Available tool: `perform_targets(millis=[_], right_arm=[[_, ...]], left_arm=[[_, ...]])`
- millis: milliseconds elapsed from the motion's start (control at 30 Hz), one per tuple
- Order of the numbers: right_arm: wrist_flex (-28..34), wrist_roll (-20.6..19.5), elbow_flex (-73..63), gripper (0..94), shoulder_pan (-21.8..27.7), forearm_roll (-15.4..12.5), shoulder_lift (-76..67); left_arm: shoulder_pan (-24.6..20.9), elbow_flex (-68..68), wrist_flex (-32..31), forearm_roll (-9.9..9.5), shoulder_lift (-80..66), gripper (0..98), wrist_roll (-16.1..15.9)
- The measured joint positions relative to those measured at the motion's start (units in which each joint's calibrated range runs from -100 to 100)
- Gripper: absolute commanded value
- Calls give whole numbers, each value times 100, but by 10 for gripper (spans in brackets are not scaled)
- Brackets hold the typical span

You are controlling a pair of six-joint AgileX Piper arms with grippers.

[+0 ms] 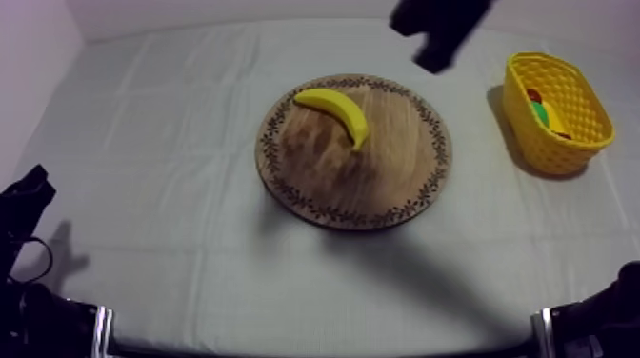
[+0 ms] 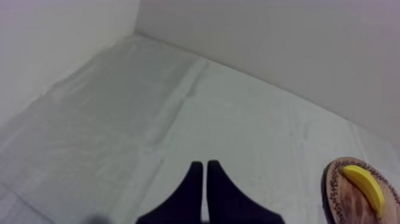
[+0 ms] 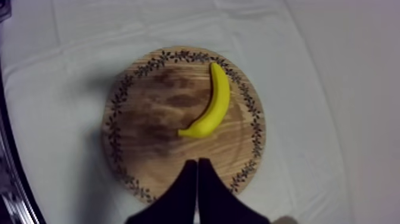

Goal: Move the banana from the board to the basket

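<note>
My right fingers (image 3: 188, 179) are pressed together with nothing between them, hanging over the board (image 3: 149, 119) near its rim, just short of the banana (image 3: 209, 110). Seen from above, the banana lies on the board toward its 12 o'clock, curving from about 10 to 4. To reach well, I judge I must spread first. Then I turn to straddle the banana's middle across its length and come down low without scraping the wood. The basket (image 1: 557, 152) waits at the board's 3 o'clock, with some fruit (image 1: 541, 112) already inside. My left fingers (image 2: 193, 184) are pressed together too, idle at 8 o'clock. The tabletop (image 1: 171, 143) wears a pale, faintly creased cloth (image 2: 149, 107). Plain walls (image 2: 286, 47) close it at 12 and 9.
</note>
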Motion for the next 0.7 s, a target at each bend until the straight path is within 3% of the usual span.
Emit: perform_targets(millis=[233, 433, 700], right_arm=[[577, -479, -1644, 8, 97, -19, 1625], [892, -528, -2733, 9, 223, 6, 2757], [1001, -516, -3230, 22, 414, 64, 3660]], left_arm=[[0, 0, 0, 0, 0, 1, 0], [0, 0, 0, 0, 0, 1, 0], [0, 0, 0, 0, 0, 1, 0]])
